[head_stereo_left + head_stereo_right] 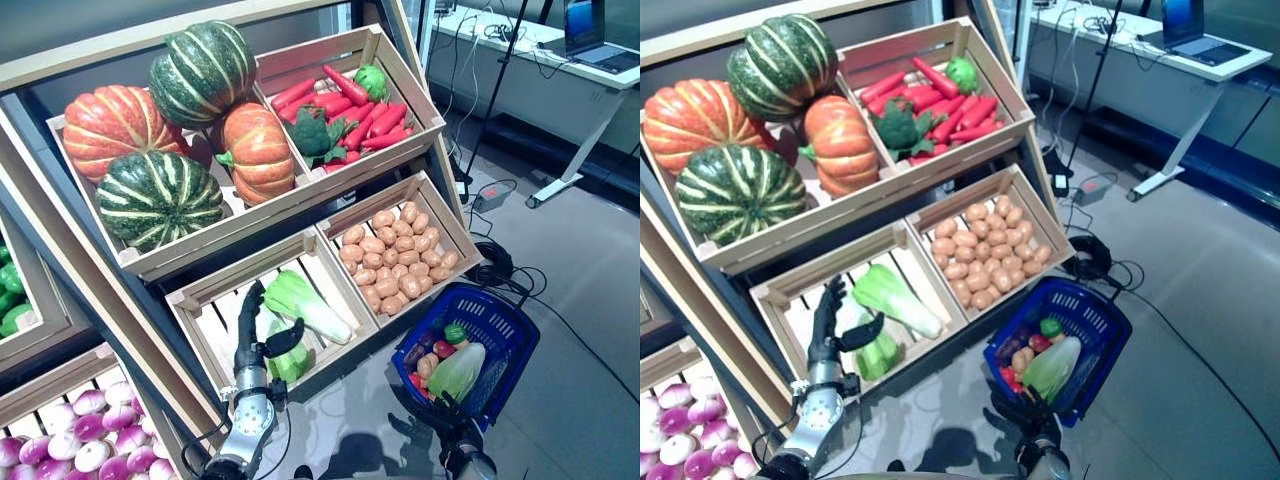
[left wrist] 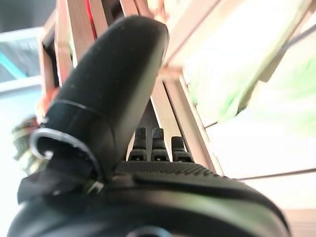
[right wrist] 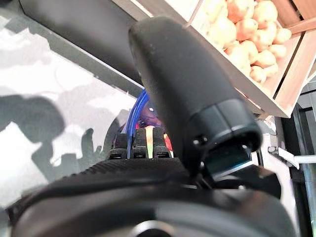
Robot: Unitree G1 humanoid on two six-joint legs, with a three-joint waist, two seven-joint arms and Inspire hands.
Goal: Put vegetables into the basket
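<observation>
The left hand (image 1: 252,340) reaches up into the lower-left wooden crate (image 1: 205,310) of the produce stand, its fingers held straight and its thumb spread out to the side, closed on nothing. Its fingertips stand at the crate's slats just beside two leafy vegetables: a long napa cabbage (image 1: 305,305) lying on a slant across the crate, and a smaller green leafy bunch (image 1: 288,360) lower down, right by the thumb. The thumb appears to touch this bunch, though contact cannot be confirmed.

The right hand (image 1: 447,418) is open over the near edge of the blue basket (image 1: 500,325) on the floor beside the stand; in its own wrist view the fingers are spread, with the basket's blue rim behind them. The basket already holds another pale cabbage (image 1: 458,372), a small green item, something red and some dark pieces.

The cabbage is likely light for its bulk, soft in its leafy top and firmer along the white stem end. A grasp round the thick middle or stem half should hold best; pinching the loose leaves would risk tearing them or letting the body slip out. Its smooth ribs may be somewhat slippery against the dark fingers, so a wrap of fingers against thumb looks safer than a fingertip pinch. The slanted crate means that a loosely held cabbage could slide down toward the front lip.

The other crates hold potatoes (image 1: 395,255), red peppers with broccoli (image 1: 345,115), and large pumpkins (image 1: 160,130).
</observation>
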